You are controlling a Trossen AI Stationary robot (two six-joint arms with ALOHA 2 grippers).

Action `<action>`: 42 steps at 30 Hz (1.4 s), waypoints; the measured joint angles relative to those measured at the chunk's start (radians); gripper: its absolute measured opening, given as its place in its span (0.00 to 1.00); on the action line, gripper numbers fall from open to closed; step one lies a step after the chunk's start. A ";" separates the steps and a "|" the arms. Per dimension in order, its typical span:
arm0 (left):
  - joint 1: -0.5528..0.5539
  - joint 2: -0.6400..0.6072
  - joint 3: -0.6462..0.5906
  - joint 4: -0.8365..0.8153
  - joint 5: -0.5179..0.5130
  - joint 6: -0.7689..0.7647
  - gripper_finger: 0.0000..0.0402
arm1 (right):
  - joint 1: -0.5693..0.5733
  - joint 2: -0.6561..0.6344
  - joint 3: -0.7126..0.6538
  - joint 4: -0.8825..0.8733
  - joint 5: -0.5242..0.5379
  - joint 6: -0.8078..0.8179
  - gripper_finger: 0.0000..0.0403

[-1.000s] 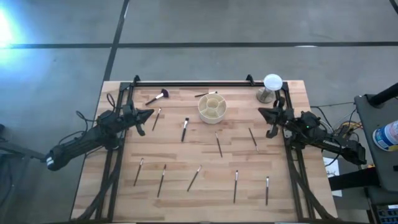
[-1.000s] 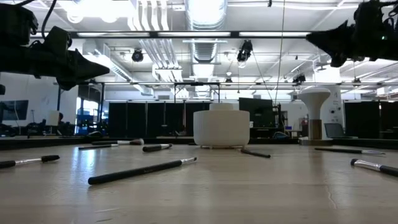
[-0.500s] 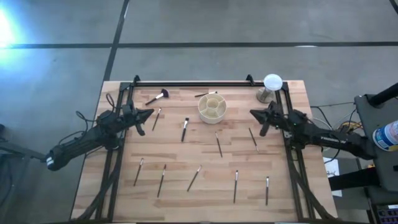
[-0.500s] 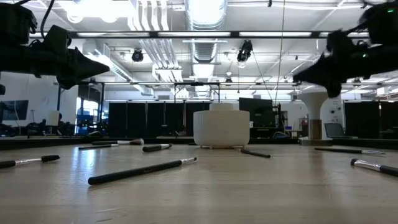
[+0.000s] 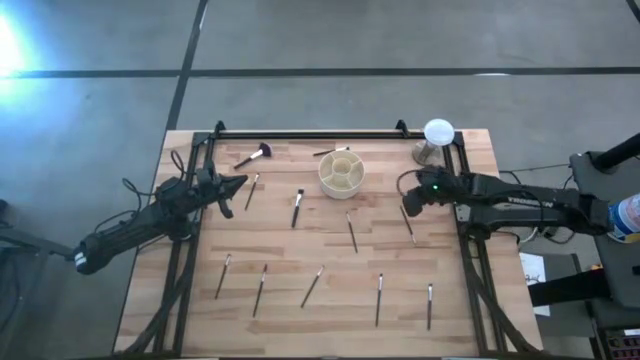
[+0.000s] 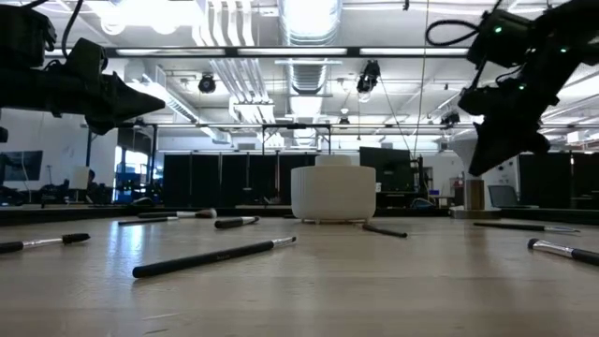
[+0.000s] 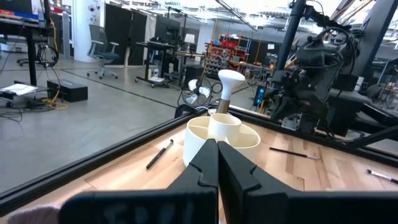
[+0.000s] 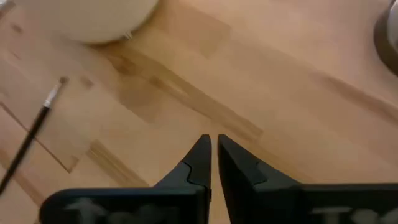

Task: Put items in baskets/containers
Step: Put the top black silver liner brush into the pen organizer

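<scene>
Several thin makeup brushes [image 5: 300,208] lie flat and scattered on the wooden table, one with a fluffy head [image 5: 254,155] at the far left. The round cream holder [image 5: 341,172] with inner dividers stands at the far middle. Another brush [image 5: 332,151] lies just behind it. My right gripper [image 5: 408,202] hangs above the table right of the holder. It slants down over the far end of one brush [image 5: 407,223], its fingers nearly together and holding nothing. My left gripper [image 5: 241,183] stays level and shut above the left side.
A white globe on a grey stand [image 5: 436,137] sits at the far right corner, just behind my right arm. A black frame rail [image 5: 310,133] runs along the far edge. Bare wood lies between the brushes in the near half.
My right gripper has come down closer to the table. It has tipped from pointing level to slanting down at the table, and rolled somewhat. The brushes and the holder have not moved.
</scene>
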State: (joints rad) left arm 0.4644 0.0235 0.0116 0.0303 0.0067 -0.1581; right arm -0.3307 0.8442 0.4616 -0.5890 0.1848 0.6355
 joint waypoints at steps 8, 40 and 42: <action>0.000 0.015 0.000 -0.006 0.021 -0.073 0.00 | 0.010 0.243 0.063 -0.038 -0.070 0.099 0.20; 0.000 0.101 0.000 0.001 0.029 -0.138 0.00 | 0.016 0.522 0.076 0.092 -0.132 0.167 0.13; 0.000 0.102 0.000 -0.001 0.030 -0.174 0.00 | 0.022 0.506 0.074 0.091 -0.130 0.166 0.11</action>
State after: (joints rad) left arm 0.4643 0.1259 0.0116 0.0296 0.0362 -0.3318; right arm -0.3087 1.3502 0.5358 -0.4979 0.0544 0.8016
